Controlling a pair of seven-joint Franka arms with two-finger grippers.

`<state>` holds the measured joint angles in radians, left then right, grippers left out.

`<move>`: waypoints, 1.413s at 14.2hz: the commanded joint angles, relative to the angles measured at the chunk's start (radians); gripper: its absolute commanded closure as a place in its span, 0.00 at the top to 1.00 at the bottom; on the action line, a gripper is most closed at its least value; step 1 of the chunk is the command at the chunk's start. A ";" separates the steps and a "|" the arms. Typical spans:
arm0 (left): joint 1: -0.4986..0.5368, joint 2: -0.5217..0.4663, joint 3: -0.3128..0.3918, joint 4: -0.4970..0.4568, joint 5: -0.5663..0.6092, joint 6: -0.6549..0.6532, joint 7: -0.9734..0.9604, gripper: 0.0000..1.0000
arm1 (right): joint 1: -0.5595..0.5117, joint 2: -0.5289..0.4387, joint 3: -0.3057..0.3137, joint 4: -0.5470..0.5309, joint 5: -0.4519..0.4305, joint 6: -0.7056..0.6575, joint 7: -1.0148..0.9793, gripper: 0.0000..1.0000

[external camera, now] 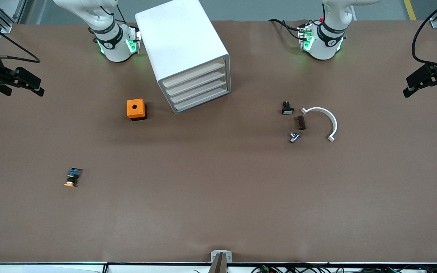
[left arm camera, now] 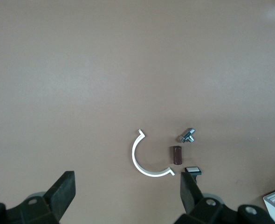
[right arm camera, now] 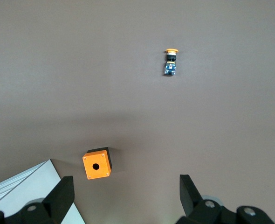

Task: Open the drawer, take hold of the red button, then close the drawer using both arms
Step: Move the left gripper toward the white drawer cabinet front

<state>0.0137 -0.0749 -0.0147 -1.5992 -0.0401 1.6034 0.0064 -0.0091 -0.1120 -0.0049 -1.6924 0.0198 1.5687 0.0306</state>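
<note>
left arm: raised, waiting | left gripper (left arm camera: 128,196): fingers spread wide | right arm: raised | right gripper (right arm camera: 127,196): fingers spread wide

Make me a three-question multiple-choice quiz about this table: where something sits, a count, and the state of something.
1. Where does the orange cube sit?
A. beside the white cabinet, toward the right arm's end of the table
B. on top of the cabinet
C. inside the white half-ring

2. How many drawer fronts does the cabinet show?
A. two
B. four
C. six

3. What state is the left end effector in?
A. clamped on a button
C. open and holding nothing
B. shut and holding nothing

Answers:
1 A, the front view shows the cube on the brown table just beside the cabinet.
2 B, four alike fronts are stacked there, all shut.
3 C, the left wrist view shows its fingers spread wide over bare table; the right end effector is open too.
</note>
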 commanded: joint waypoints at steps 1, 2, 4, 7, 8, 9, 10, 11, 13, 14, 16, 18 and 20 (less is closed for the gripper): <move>0.003 0.006 -0.004 0.013 0.019 -0.028 0.004 0.99 | -0.002 -0.025 -0.003 -0.021 0.006 0.002 -0.012 1.00; 0.005 0.007 -0.004 0.018 0.019 -0.031 0.003 0.99 | -0.002 -0.025 -0.003 -0.021 0.006 0.002 -0.012 1.00; 0.009 0.009 -0.001 0.019 0.017 -0.031 0.010 0.99 | 0.000 -0.025 -0.003 -0.021 0.006 0.001 -0.012 1.00; 0.017 0.027 0.007 0.018 0.017 -0.031 -0.003 0.99 | -0.002 -0.025 -0.003 -0.021 0.006 0.001 -0.012 1.00; 0.040 0.032 0.007 0.013 0.019 -0.040 -0.002 0.99 | 0.000 -0.025 -0.003 -0.021 0.006 0.001 -0.012 1.00; 0.048 0.040 0.007 0.013 0.019 -0.040 -0.002 0.99 | 0.000 -0.025 -0.003 -0.021 0.006 0.001 -0.012 1.00; 0.049 0.055 0.007 0.015 0.017 -0.039 -0.003 0.99 | -0.002 -0.025 -0.003 -0.021 0.006 0.001 -0.012 1.00; 0.049 0.072 0.007 0.019 0.017 -0.039 -0.008 0.99 | 0.000 -0.025 -0.003 -0.021 0.006 0.001 -0.012 1.00; 0.042 0.118 0.005 0.022 0.016 -0.031 -0.009 0.99 | 0.000 -0.025 -0.003 -0.021 0.006 0.001 -0.012 1.00; 0.037 0.147 0.005 0.022 0.016 -0.023 -0.010 0.99 | 0.000 -0.025 -0.003 -0.021 0.006 0.001 -0.012 1.00; 0.034 0.216 0.001 0.027 0.014 -0.022 -0.019 1.00 | 0.000 -0.025 -0.003 -0.021 0.006 0.001 -0.012 1.00; 0.028 0.282 -0.002 0.048 0.019 -0.022 -0.081 1.00 | 0.000 -0.025 -0.003 -0.021 0.006 0.001 -0.012 1.00; -0.001 0.343 -0.002 0.054 0.023 -0.020 -0.130 1.00 | 0.001 -0.025 -0.003 -0.021 0.006 0.001 -0.012 1.00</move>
<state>0.0417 0.2028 -0.0141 -1.5909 -0.0399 1.5942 -0.0707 -0.0090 -0.1120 -0.0050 -1.6941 0.0199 1.5686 0.0302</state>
